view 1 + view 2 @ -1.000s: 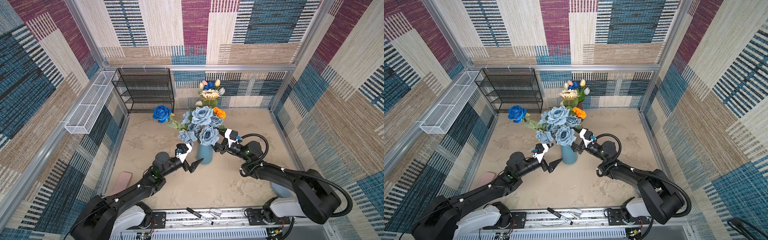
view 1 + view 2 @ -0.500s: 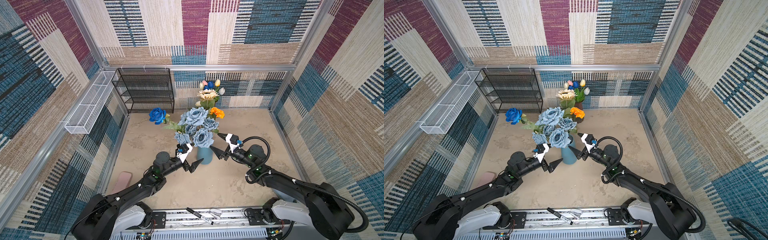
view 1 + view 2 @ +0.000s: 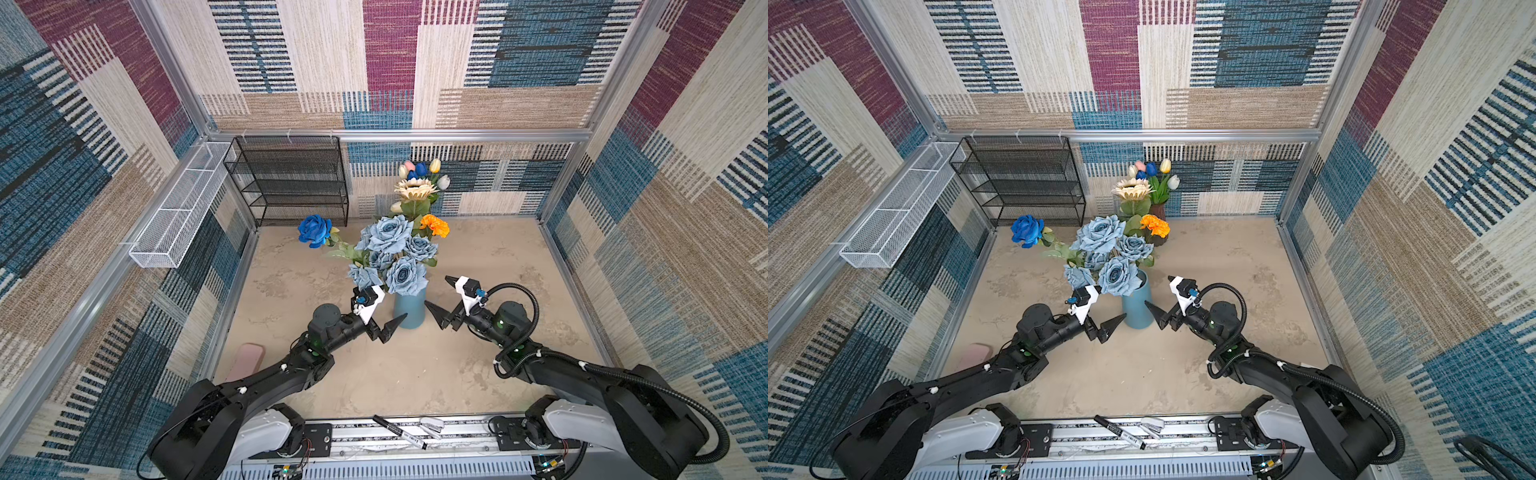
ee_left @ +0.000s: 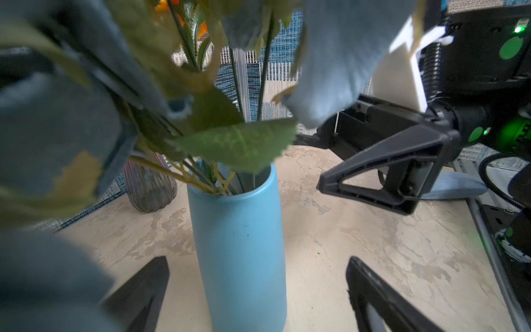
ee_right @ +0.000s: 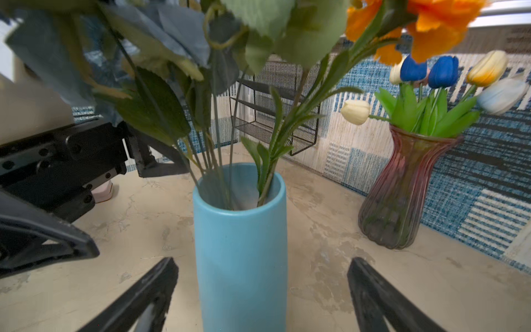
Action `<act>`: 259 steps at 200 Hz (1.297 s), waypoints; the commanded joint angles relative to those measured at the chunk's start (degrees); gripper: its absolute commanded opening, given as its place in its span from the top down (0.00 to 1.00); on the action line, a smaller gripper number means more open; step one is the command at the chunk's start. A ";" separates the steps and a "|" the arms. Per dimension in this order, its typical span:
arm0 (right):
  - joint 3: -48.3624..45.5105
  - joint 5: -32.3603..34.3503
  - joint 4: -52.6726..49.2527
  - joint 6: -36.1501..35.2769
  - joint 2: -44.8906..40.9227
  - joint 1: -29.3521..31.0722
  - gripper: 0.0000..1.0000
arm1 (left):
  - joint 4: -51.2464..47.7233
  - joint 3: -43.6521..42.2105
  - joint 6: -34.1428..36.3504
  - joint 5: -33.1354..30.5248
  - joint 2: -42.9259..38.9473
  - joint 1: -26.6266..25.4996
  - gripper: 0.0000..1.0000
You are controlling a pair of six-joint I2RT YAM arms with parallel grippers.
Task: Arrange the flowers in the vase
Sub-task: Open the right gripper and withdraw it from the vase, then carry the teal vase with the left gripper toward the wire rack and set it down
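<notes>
Both are released: the left end effector (image 4: 257, 260) and the right end effector (image 5: 263, 260) each stand with jaws spread wide, gripping nothing. The blue vase (image 3: 409, 312) stands upright on the desk (image 3: 478, 374) between the two, just ahead of each one's tips, with a gap on either side. The flowers (image 3: 390, 253) rise from it above both end effectors — a dusty-blue rose bunch (image 3: 1100, 232), a deep-blue rose (image 3: 314, 230) leaning out over the left one, and an orange bloom (image 3: 435, 225). Well beyond the right end effector, a ribbed glass vase (image 5: 396, 201) holds tulips (image 5: 442, 72).
</notes>
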 commanded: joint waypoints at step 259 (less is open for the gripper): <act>-8.61 12.22 10.15 -1.70 -10.59 0.06 0.05 | 33.21 13.54 -1.01 -0.82 37.11 -1.17 0.36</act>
